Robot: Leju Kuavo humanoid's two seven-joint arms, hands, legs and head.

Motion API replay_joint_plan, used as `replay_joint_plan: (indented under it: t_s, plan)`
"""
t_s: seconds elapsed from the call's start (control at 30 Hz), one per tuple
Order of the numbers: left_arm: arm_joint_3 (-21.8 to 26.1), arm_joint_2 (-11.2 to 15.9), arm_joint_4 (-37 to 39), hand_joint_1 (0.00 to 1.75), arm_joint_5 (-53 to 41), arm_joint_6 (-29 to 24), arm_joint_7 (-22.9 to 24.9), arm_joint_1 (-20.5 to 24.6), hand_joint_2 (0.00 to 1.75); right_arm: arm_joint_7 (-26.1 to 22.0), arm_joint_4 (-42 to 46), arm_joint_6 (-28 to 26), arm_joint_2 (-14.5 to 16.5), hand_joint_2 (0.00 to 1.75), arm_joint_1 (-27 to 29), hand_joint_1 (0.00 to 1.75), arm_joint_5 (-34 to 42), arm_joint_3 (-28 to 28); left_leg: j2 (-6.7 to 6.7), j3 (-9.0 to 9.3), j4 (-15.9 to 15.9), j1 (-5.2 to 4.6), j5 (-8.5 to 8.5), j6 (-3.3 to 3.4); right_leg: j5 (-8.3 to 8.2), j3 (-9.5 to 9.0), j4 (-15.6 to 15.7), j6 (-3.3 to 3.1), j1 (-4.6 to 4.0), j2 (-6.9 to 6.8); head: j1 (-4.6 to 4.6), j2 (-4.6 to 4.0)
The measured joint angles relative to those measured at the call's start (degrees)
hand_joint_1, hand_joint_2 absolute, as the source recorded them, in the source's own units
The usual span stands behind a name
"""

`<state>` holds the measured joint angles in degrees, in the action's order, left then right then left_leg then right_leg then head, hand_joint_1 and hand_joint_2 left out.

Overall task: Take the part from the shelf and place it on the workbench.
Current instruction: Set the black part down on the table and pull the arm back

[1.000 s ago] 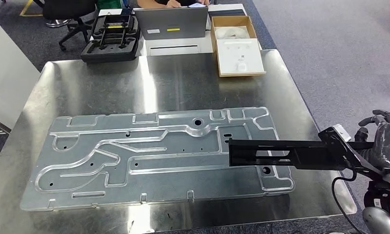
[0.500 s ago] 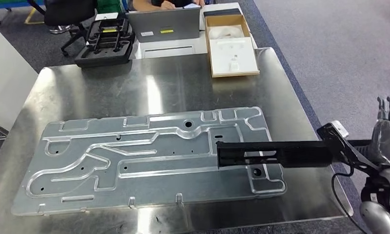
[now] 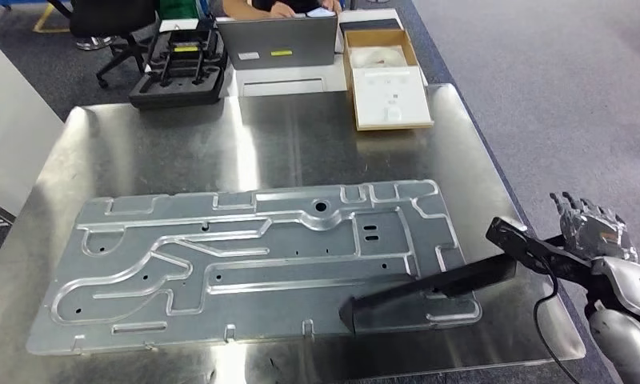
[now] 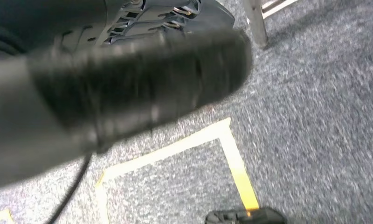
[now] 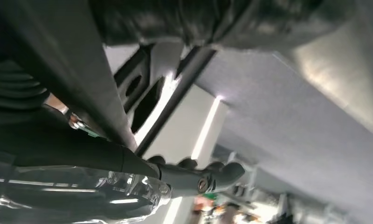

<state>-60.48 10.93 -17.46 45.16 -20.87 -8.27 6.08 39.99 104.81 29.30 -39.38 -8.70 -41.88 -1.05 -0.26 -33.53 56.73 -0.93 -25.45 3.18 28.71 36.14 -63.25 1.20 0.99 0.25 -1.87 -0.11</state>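
A long black part point(image 3: 413, 292) lies slanted across the near right corner of a big ribbed aluminium plate point(image 3: 221, 256) on the steel workbench point(image 3: 301, 136). Its far tip touches the plate, while its near end stays raised at my right hand point(image 3: 593, 232), off the bench's right edge. That hand holds the near end with its fingers point(image 3: 581, 208) spread upward; the grip itself is hidden. The right wrist view shows the slotted part point(image 5: 142, 93) close against the hand. My left hand point(image 4: 105, 84) is a dark blur hanging over carpet.
At the bench's far edge are a black foam tray point(image 3: 177, 68), a laptop point(image 3: 277, 40) and a cardboard box point(image 3: 389, 84) with white inserts. A person point(image 3: 253, 6) sits behind the laptop. A white panel point(image 3: 13, 136) stands on the left. Yellow tape point(image 4: 231, 154) marks the floor.
The black part has swung from level in the air to slanting down, and its far tip now touches the plate. My right hand has come slightly lower and closer; the camera shifted a little.
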Motion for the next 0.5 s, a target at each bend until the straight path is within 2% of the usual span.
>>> replay_joint_plan:
  t_s: [0.07,0.1,0.13,0.17,0.2,0.27,0.3,0.33,0.43,0.5]
  plan:
    - [0.0,0.0,0.0,0.0,0.1,-0.1,-0.1,0.0,0.0,0.1,-0.9,3.0,0.6,0.0,-0.9,0.0,2.6,0.0,0.03,0.16,-0.1,-0.08,-0.02,0.32,3.17,3.18,-6.8,0.18,0.08,-0.03,0.06,0.0]
    - [0.0,0.1,0.0,0.0,0.1,-0.1,-0.1,0.0,0.0,0.1,-1.3,3.8,0.9,0.0,-1.2,0.0,4.9,0.0,0.02,0.17,0.0,-0.1,-0.1,0.41,3.97,4.61,-9.6,0.3,0.12,-0.04,0.06,0.0]
    - [0.0,0.1,0.0,0.0,0.1,0.0,-0.1,0.0,0.0,0.1,-1.8,4.2,1.2,0.0,-1.4,0.0,6.6,0.0,0.01,0.18,0.2,-0.1,-0.22,0.41,3.74,5.19,-10.7,0.41,0.18,-0.04,0.07,0.0]
    - [0.0,0.2,0.0,0.0,0.1,0.1,-0.2,-0.1,0.0,0.1,-2.1,4.3,1.3,0.0,-1.7,0.0,7.5,0.0,0.0,0.19,0.4,-0.09,-0.39,0.37,2.54,4.76,-9.6,0.49,0.25,-0.05,0.05,0.0]
    - [0.0,0.2,0.0,0.0,0.2,0.1,-0.2,-0.1,0.0,0.0,-2.2,4.2,1.5,0.0,-2.0,0.0,7.7,0.0,-0.03,0.2,0.7,-0.06,-0.64,0.26,0.57,3.26,-6.6,0.55,0.35,-0.06,0.06,0.0]
    - [0.0,0.3,0.0,0.0,0.3,0.2,-0.2,-0.1,0.0,0.0,-2.4,3.3,1.7,0.0,-2.4,0.0,8.2,0.0,-0.15,0.04,1.6,-0.09,-1.24,-0.14,-1.86,-0.07,0.1,0.42,0.31,-0.05,0.04,0.0]
    - [0.0,0.3,0.0,0.0,0.5,0.1,-0.2,-0.1,0.0,0.0,-2.5,2.8,1.8,0.0,-2.5,0.0,8.8,0.0,-0.22,-0.14,2.0,-0.14,-1.44,-0.4,-2.25,-1.05,2.0,0.22,0.24,-0.04,0.03,0.0]
    - [0.0,0.4,0.0,0.0,0.6,0.1,-0.1,-0.1,0.0,0.1,-2.5,2.4,1.8,0.0,-2.5,0.0,9.4,0.0,-0.27,-0.32,2.2,-0.18,-1.54,-0.62,-2.06,-1.35,2.7,-0.03,0.11,0.0,0.01,0.0]
    - [0.0,0.6,0.0,0.0,1.0,0.1,-0.1,-0.1,0.0,0.0,-1.8,3.6,1.8,0.0,-2.6,0.0,8.3,0.0,-0.3,-0.62,2.6,-0.12,-1.89,-1.3,-2.37,-1.42,3.1,-0.81,0.1,0.01,-0.03,0.0]
    - [0.0,0.7,0.0,0.0,1.1,0.1,-0.1,-0.1,0.0,-0.1,-1.0,5.4,2.0,0.0,-2.6,0.0,5.7,0.0,-0.21,-2.02,5.8,0.06,-3.99,-2.02,-2.53,-1.6,3.4,-1.31,0.23,-0.15,-0.1,0.0]
